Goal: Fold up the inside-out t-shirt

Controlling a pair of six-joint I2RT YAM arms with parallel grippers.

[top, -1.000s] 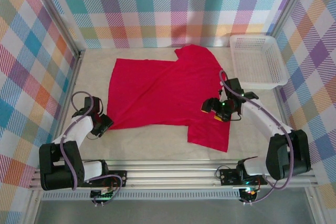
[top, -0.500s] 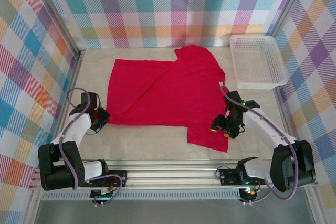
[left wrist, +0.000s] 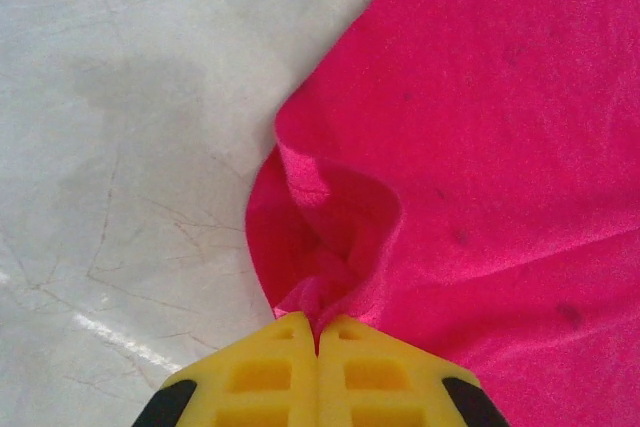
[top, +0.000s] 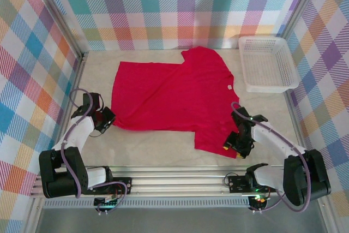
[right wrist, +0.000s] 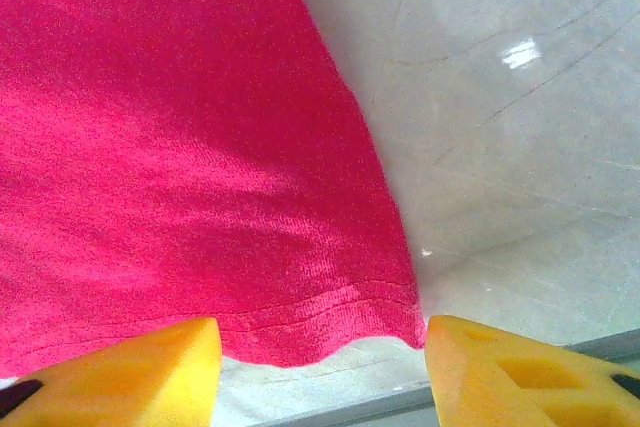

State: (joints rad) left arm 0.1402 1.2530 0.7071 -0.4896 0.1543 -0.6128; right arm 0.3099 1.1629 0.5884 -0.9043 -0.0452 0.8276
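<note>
T-shirt (top: 174, 96) is pinched in left tool (left wrist: 318, 332), hem beneath spread right tool (right wrist: 322, 335).

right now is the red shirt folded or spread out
Spread out: the t-shirt lies flat, sleeves out; the left gripper only pinches a corner.

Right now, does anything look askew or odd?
Only one pucker: the bright red fabric t-shirt bunches into a small fold at its near-left corner, pinched in the shut left pincer. The rest looks flat.
</note>
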